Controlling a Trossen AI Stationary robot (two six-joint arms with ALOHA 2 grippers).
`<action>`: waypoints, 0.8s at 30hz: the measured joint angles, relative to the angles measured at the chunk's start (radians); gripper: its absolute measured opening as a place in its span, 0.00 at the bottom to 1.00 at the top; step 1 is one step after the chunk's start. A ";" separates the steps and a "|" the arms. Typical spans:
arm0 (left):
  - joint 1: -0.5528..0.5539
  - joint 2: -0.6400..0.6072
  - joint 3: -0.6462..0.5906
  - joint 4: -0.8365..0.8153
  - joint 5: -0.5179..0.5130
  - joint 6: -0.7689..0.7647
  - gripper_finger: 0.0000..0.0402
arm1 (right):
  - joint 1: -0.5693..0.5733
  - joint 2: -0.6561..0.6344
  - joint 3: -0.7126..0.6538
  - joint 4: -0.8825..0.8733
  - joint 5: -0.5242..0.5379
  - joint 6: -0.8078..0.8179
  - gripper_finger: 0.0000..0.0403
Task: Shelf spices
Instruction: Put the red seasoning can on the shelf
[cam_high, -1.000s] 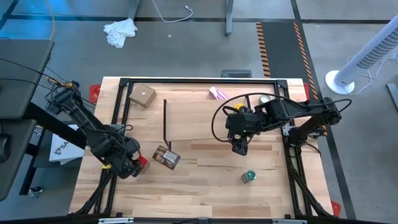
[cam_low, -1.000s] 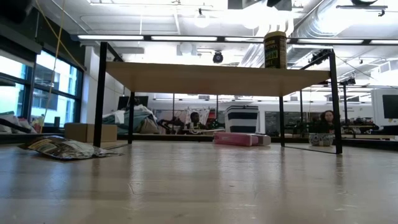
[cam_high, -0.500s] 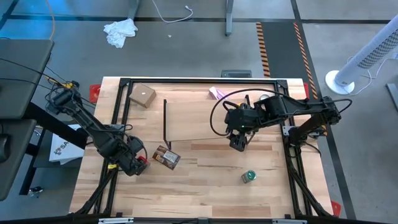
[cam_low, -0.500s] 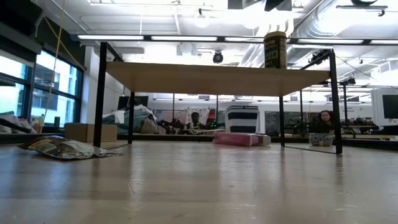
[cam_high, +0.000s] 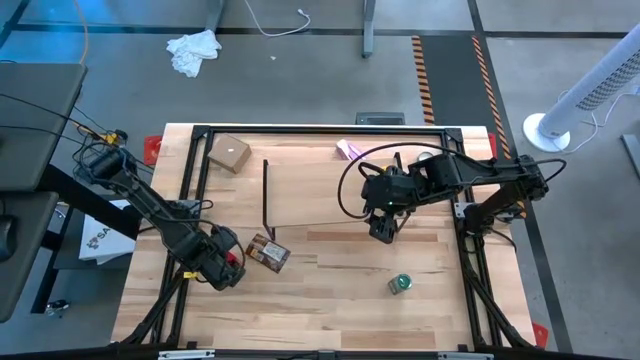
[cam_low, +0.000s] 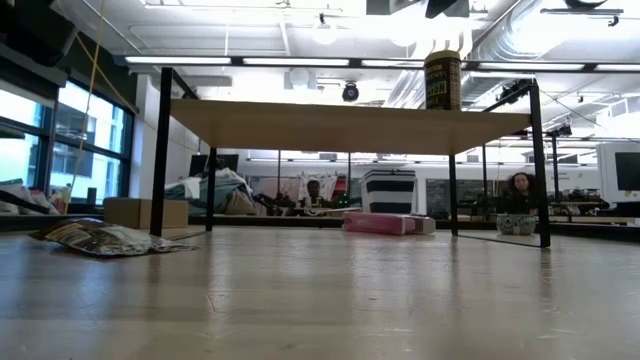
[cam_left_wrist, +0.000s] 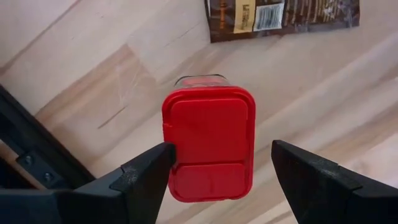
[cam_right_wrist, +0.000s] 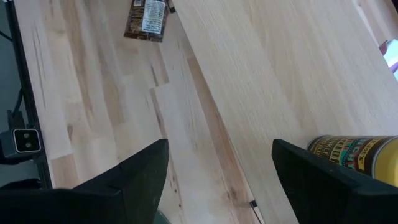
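The red boxy container (cam_left_wrist: 209, 143) stands on the table near the left edge, its lid (cam_high: 234, 258) facing up. My left gripper (cam_left_wrist: 222, 148) is open above it, one finger on each side of the lid. The orange-brown packet (cam_high: 267, 253) lies flat beside it. The green-lidded jar (cam_high: 400, 285) stands on the table toward the near right. The yellow jar (cam_low: 443, 80) stands upright on the shelf (cam_low: 350, 125) near its right end. My right gripper (cam_right_wrist: 217, 180) hangs open over the shelf's plank (cam_high: 330, 195), next to the yellow jar (cam_right_wrist: 351, 155). My left gripper comes at the red container from above, pointing down. One fingertip (cam_left_wrist: 166, 152) shows right at the edge of the lid (cam_left_wrist: 171, 124); I cannot tell whether it touches. The other fingertip stands clear of the lid.
A tan cardboard box (cam_high: 230, 153) sits at the far left, a pink-purple packet (cam_high: 350, 150) at the far edge and a small silver tin (cam_high: 427, 158) at the far right. The shelf's black legs (cam_high: 265, 195) stand on the table. Bare wood lies along the near edge.
My left gripper has moved toward the table's right, from beside the red container to over it. My right gripper has shifted slightly toward the far edge, then stayed still. The spices and the shelf have not moved.
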 joint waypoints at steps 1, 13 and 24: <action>0.000 0.000 -0.001 -0.006 -0.004 -0.009 0.69 | 0.000 0.000 0.000 0.000 0.001 0.000 0.70; 0.001 0.004 -0.006 -0.024 0.002 -0.033 0.69 | 0.000 0.000 0.000 -0.003 0.001 0.000 0.70; -0.002 0.008 0.008 0.089 -0.005 -0.028 0.69 | 0.000 0.000 0.000 -0.007 0.006 0.000 0.70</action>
